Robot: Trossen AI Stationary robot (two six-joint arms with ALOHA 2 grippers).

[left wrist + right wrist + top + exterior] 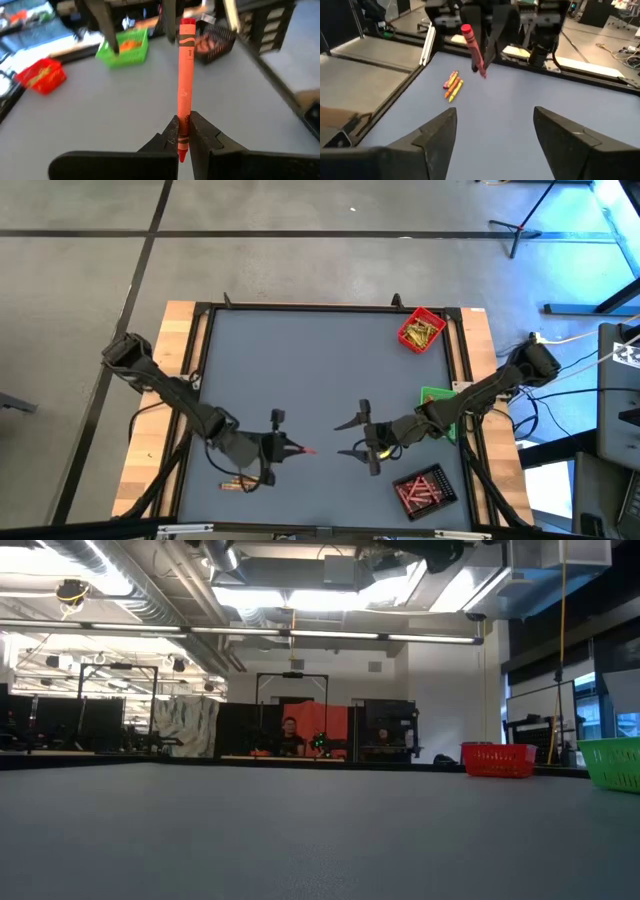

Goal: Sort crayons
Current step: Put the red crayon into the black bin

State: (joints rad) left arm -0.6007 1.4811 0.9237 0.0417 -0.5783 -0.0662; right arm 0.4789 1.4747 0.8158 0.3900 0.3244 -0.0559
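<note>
My left gripper [292,447] is shut on a red-orange crayon [185,75] above the table's near middle. The crayon's flat end slants up towards my right gripper [352,438], which stands open a short way to the right, level with it, with nothing between its fingers [437,135]. In the right wrist view the held crayon [473,50] hangs in front of the open gripper [495,135]. A few loose crayons [238,484] lie flat on the table near the left front. Neither gripper shows in the low view. My left gripper pinches the crayon near its pointed end [183,131] between its two fingers. The fingers come slanting slightly down from the table's left, and the crayon stands at an angle across them, its flat end slanting up and ahead. It is lifted clear of the table, flat end [187,22] foremost.
A red tray [421,330] with yellow crayons stands at the far right. A green tray [437,398] sits half under my right arm, and a black tray [424,488] with red crayons is at the near right. The loose crayons [452,85] lie left of centre.
</note>
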